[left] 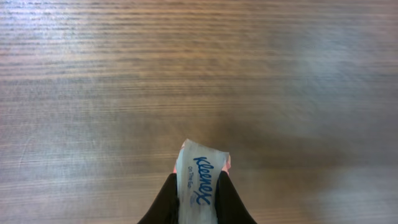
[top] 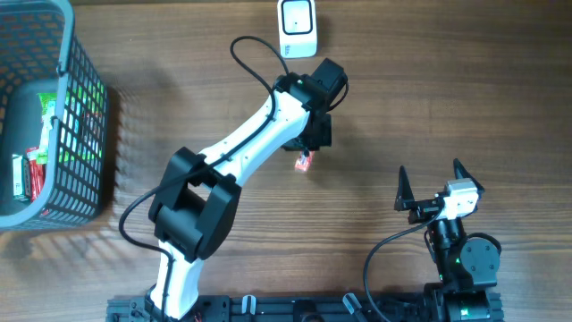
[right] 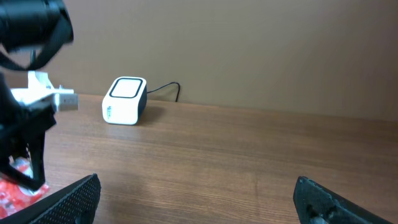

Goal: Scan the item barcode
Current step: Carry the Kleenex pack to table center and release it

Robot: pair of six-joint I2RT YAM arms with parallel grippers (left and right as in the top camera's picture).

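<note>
Kleenex pack point(left: 200, 183) lower end cut off (bottom edge), basket point(top: 89, 134) cropped left

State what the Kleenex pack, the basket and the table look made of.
Kleenex pack: likely thin plastic film, slightly shiny, crinkled at the top edge.
Basket: probably moulded plastic, grey-blue, matt, open grid walls.
Table: wood or wood-look laminate, grain lines, slight sheen.

The basket point(top: 89, 134) stands left on the table point(top: 402, 107), the scanner point(top: 298, 27) behind the tissue pack point(left: 200, 180).

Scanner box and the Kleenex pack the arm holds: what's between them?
No object lies there. Overhead, only the left end effector holding the Kleenex pack hangs before the scanner box; right wrist view shows bare table between.
</note>
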